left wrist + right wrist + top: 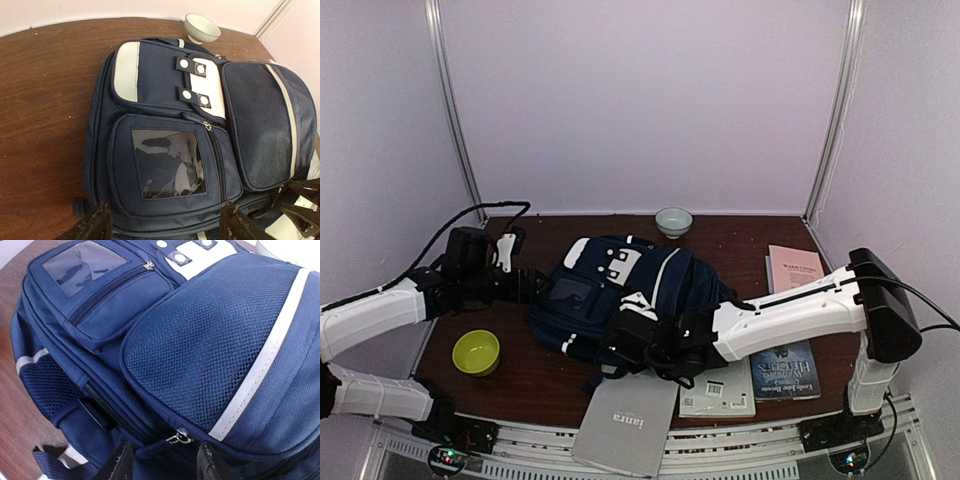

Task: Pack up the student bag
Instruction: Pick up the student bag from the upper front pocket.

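Lying flat in the middle of the table (pixel 535 380) is the student bag (pixel 610 285). The left gripper (pixel 165 225) sits spread wide at its left side; the right gripper (pixel 162 460), also spread, is at its near edge, a zip pull (pixel 177 437) just beyond its tips

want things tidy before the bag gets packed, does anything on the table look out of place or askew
The grey book sticks out past the table's near edge at a slant, so it might slip off. The student bag lies flat on the table; nothing looks spilled or torn.
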Available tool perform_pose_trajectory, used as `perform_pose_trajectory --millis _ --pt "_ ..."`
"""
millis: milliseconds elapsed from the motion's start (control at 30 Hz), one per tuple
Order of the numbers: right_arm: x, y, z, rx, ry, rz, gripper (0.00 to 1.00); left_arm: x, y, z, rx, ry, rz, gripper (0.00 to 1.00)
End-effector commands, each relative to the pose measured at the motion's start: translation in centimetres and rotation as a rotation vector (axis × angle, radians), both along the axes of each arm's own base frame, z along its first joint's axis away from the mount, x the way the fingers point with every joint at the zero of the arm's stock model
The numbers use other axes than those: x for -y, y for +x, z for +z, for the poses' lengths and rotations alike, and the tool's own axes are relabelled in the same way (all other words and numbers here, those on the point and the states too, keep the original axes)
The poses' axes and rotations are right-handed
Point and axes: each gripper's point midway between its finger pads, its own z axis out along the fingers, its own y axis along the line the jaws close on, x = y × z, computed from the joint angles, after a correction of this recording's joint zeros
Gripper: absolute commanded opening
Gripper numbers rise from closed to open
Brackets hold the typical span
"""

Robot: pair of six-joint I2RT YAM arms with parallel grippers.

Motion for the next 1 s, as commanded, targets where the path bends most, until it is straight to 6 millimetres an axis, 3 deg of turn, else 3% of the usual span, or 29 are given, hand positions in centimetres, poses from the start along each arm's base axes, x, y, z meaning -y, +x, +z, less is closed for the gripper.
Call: perform_pose_trajectory --millis 0,67,267,400,467,600,667,967 --pt "2.3 1.2 -1.0 0.032 -0.143 -0.032 0.46 0.5 0.3 1.2 0.052 -0.017 -0.018 0.77" --pt "2.8 1.3 -1.3 0.028 -0.167 -0.039 0.45 0.5 0.3 1.2 0.051 -0.017 -0.019 0.77" --pt "2.6 0.5 -0.5 -0.006 -0.120 0.026 0.20 0.3 0.4 1.9 0.097 0.043 -0.019 0.76" --pt "2.4 0.5 -0.8 -0.064 -0.084 0.058 0.17 0.9 0.3 3.7 0.188 0.114 -0.036 0.76" --pt "2.2 0.6 -1.2 -0.099 -0.059 0.076 0.19 1.2 0.4 4.3 0.208 0.121 -0.047 0.76" --pt "0.3 0.0 0.3 -0.117 0.038 0.148 0.23 1.4 0.6 4.6 0.227 0.121 -0.057 0.76" --pt "-0.4 -0.2 1.2 -0.087 0.040 0.155 0.31 1.5 0.7 4.7 0.237 0.108 -0.055 0.76" --pt "-0.4 1.5 0.9 -0.001 -0.088 0.080 0.52 1.8 0.9 3.8 0.210 0.107 -0.059 0.76"
